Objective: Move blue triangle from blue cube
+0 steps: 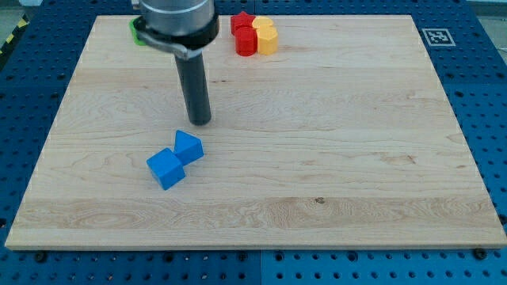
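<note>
My tip [200,121], a bare rod with no hand to open or close, is standing just behind the blue triangle [189,146], which is touching the blue cube [165,169] on the worktop [356,158]. An off-centre push risks dragging both blocks together. Open board is lying rightward.
</note>
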`<act>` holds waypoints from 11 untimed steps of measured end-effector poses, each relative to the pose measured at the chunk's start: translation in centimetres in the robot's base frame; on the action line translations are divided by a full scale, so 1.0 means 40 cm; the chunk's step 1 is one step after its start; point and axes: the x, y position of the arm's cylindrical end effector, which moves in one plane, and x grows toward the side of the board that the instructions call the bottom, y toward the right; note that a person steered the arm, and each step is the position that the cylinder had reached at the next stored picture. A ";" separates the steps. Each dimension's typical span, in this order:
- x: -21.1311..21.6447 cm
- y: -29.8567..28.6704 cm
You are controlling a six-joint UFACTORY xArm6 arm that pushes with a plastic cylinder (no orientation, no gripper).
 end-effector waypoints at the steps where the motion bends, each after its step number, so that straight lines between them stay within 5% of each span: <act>1: 0.079 0.059; 3: 0.175 0.062; 11: 0.104 -0.046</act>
